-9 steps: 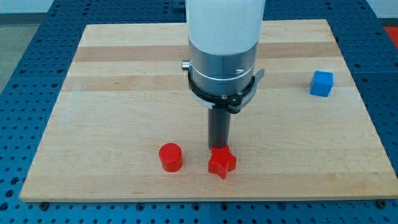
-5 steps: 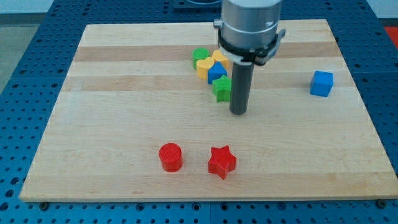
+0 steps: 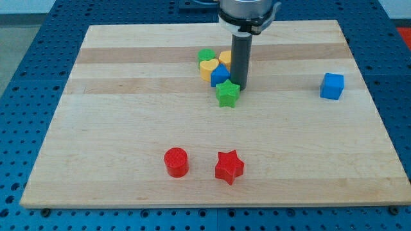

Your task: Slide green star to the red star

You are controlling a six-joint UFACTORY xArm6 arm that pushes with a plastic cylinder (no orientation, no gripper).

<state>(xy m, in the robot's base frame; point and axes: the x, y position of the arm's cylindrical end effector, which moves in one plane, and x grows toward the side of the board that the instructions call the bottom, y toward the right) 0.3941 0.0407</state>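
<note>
The green star [image 3: 227,94] lies on the wooden board [image 3: 128,115] just above the middle, at the lower edge of a cluster of blocks. The red star [image 3: 229,167] lies near the board's bottom edge, almost straight below the green star. My tip [image 3: 239,86] sits just above and to the right of the green star, at or very near its upper right point.
Beside the rod is a cluster: a green block [image 3: 206,56], a yellow heart [image 3: 209,68], another yellow block [image 3: 225,58] and a blue block [image 3: 219,75]. A red cylinder [image 3: 176,162] lies left of the red star. A blue cube [image 3: 332,86] sits at the right.
The rod has moved up the board from just above the red star to the cluster, ending at the green star's upper right. The green star has shifted slightly left and down the board, and the blue and yellow blocks slightly left.
</note>
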